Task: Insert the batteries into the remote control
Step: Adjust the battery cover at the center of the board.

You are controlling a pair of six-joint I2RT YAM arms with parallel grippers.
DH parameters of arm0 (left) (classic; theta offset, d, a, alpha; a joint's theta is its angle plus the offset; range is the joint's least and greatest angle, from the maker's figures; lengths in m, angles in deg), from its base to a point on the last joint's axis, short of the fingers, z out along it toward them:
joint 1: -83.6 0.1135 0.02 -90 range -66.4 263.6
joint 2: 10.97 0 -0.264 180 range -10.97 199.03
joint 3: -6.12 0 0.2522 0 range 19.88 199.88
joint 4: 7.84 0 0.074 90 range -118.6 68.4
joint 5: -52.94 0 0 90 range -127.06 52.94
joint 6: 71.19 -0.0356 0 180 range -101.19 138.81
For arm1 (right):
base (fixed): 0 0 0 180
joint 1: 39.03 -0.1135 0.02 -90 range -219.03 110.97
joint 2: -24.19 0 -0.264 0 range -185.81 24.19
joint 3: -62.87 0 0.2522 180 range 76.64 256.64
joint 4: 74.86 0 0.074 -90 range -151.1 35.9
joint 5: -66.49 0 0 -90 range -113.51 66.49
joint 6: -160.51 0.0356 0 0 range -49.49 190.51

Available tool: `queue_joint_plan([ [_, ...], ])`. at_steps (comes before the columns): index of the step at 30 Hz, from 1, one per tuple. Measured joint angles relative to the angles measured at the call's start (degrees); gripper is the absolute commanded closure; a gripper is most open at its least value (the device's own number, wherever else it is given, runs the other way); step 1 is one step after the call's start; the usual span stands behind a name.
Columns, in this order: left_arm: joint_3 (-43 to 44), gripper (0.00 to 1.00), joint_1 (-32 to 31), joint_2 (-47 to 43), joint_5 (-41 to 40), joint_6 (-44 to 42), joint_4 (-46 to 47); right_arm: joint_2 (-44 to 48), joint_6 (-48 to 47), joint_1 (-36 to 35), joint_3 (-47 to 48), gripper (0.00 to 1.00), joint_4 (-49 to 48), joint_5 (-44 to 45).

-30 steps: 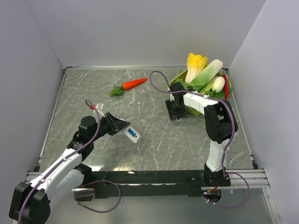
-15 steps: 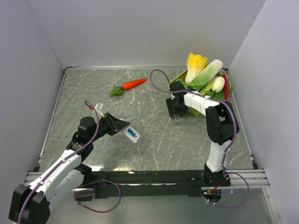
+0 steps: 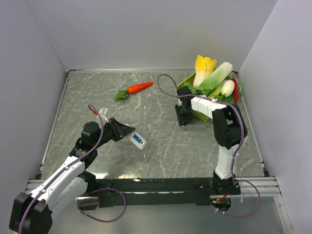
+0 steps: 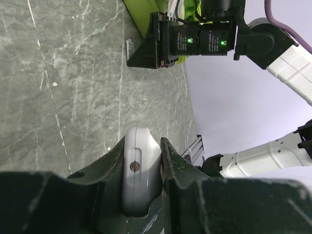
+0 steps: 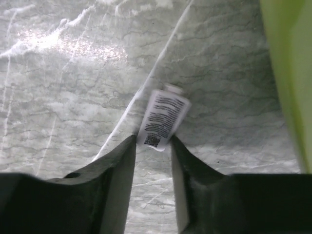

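Left arm: white link shells, black joints. Right arm: same white-and-black build. Purple cable runs along each. Two green indicator lights on right arm's black wrist housing. Fingers: matte black, wedge-shaped, scuffed.

Nothing legible. At the right gripper fingertips, a small white rectangular printed label: black print lines and a code block, too blurred to read.

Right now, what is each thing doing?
Left hand, shut on the remote control.
Remote control, clamped, blue showing on its upward face.
Right hand, closing on a labelled white piece.
Carrot, lying loose on the table.
Green bowl, heaped with vegetables.
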Motion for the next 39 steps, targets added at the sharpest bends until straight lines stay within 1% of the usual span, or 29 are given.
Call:
queue_joint_plan([
  [5,0.0,0.99,0.0,0.11,0.02,0.04,0.0,0.07,0.74,-1.07,-0.33,0.63,-0.33,-1.36],
  [8,0.0,0.99,0.0,0.11,0.02,0.04,0.0,0.92,1.46,-2.47,-1.62,0.57,-1.44,-1.88],
  [9,0.0,0.99,0.0,0.11,0.02,0.07,0.0,1.22,1.79,-2.91,-2.01,0.53,-1.79,-1.99],
  [13,0.0,0.99,0.0,0.09,0.02,0.04,-0.02,1.86,2.86,-5.38,-2.91,0.45,-3.13,-2.6],
  [14,0.0,0.99,0.0,0.07,0.02,0.07,-0.04,1.86,2.97,-6.05,-2.91,0.41,-3.3,-2.62],
  [19,0.0,0.99,0.0,-0.04,0.0,0.07,-0.17,1.07,3.58,-8.07,-1.53,0.37,-3.85,-4.39],
  [20,0.0,0.99,0.0,-0.15,0.0,0.07,-0.22,0.72,3.63,-8.33,-0.96,0.34,-4.0,-5.11],
  [25,0.0,0.99,0.0,-1.11,-0.04,0.07,-0.42,-0.11,3.26,-9.27,1.11,0.32,-6.69,-7.74],
  [30,-0.02,0.99,0.0,-1.2,-0.04,0.07,-0.44,-2.93,1.92,-9.46,3.96,0.3,-9.35,-7.67],
  [36,-0.02,0.99,0.0,-2.01,-0.2,-0.02,-1.01,-3.04,-2.82,-8.72,4.17,0.29,-11.41,-9.29],
  [39,-0.02,0.99,0.04,-2.58,-0.2,-0.02,-1.51,-1.88,-5.25,-6.91,4.04,0.28,-11.37,-10.97],
])
